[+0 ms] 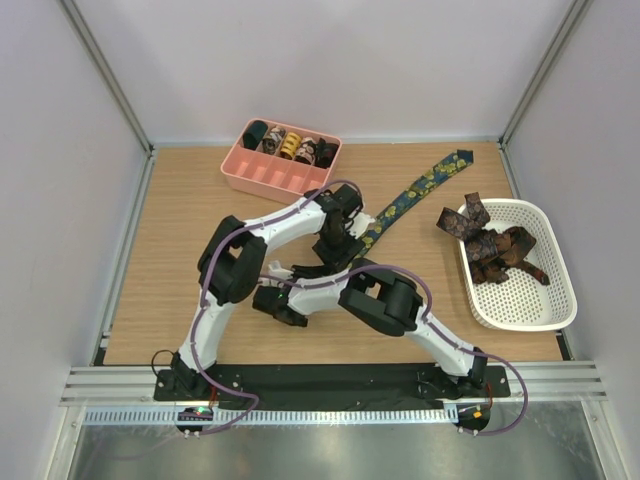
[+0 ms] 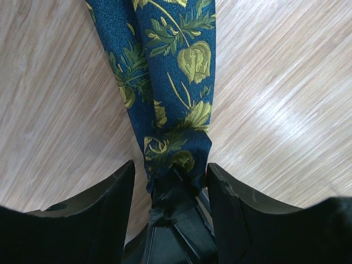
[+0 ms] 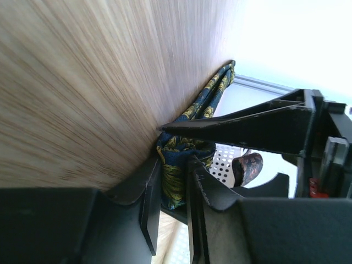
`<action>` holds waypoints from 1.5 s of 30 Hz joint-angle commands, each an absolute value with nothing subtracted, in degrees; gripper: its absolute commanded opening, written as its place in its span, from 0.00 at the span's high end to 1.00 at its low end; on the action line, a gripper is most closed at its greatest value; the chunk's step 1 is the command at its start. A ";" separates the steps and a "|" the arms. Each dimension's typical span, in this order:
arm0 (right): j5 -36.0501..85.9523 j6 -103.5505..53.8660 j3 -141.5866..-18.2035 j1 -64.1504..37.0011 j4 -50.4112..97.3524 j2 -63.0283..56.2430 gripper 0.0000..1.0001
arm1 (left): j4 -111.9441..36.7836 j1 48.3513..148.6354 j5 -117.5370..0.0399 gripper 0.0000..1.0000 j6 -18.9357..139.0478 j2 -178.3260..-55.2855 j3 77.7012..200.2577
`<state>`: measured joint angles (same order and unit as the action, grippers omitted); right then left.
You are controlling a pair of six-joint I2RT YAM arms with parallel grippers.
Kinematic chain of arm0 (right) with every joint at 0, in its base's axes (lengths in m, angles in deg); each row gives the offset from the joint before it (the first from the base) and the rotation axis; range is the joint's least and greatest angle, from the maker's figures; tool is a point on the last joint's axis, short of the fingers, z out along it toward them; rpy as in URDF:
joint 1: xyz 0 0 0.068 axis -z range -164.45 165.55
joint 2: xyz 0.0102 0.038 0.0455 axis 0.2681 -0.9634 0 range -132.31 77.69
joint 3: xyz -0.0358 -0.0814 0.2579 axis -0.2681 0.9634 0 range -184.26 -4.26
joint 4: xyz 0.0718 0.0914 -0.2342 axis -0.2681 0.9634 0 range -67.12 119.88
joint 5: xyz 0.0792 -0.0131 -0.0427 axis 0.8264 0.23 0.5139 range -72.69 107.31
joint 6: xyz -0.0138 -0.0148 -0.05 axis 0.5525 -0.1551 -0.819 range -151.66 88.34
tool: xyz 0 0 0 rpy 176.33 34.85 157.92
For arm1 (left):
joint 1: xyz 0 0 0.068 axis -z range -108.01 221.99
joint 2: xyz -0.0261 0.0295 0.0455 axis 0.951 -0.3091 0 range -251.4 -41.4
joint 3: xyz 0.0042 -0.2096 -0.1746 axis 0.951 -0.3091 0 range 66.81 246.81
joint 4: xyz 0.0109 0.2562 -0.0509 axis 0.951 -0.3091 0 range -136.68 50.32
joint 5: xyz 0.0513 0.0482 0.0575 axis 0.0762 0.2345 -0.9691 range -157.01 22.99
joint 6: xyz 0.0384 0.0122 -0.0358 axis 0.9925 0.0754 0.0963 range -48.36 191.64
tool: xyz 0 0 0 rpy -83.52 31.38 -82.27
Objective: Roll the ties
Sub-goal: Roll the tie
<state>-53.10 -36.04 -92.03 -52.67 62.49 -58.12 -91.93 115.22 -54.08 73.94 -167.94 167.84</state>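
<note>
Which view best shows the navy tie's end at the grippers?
Right wrist: the folded end of the navy tie sits pinched in the right gripper. Left wrist shows its strip beyond the open left gripper; top external shows its length, that end hidden under the arms.

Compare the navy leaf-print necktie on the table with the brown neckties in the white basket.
The navy necktie with yellow-green leaf print lies stretched on the wooden table; the brown patterned neckties sit heaped in the white perforated basket. The navy necktie's near end is pinched in the right claw; nothing touches the brown neckties. Both are patterned fabric.
</note>
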 commanded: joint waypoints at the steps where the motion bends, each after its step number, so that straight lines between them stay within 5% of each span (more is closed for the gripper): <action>1: -42.90 -34.38 -89.78 -51.77 59.09 -56.70 0.99 | -91.11 115.41 -55.23 0.44 75.68 -162.34 168.41; 16: -37.72 -32.98 -86.88 -52.03 54.87 -50.73 0.99 | -80.12 114.27 -64.10 0.42 72.79 -152.15 169.30; 29: -16.02 -28.15 -79.41 -47.03 47.49 -36.24 0.99 | -49.55 103.64 -72.62 0.34 56.18 -122.27 134.15; 37: 5.85 -25.77 -71.94 -39.04 40.46 -28.40 0.99 | -35.92 98.63 -80.08 0.18 45.11 -112.16 115.51; 40: 11.75 -25.68 -70.01 -35.71 38.79 -26.12 0.99 | -34.24 96.78 -82.13 0.01 39.82 -109.44 111.22; 45: 25.73 -24.98 -68.86 -30.77 37.73 -24.79 0.99 | -22.65 96.52 -81.79 0.00 39.01 -104.16 101.98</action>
<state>12.51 -27.89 -69.84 -33.09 40.26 -26.30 -33.57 96.51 -80.90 40.85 -107.13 105.11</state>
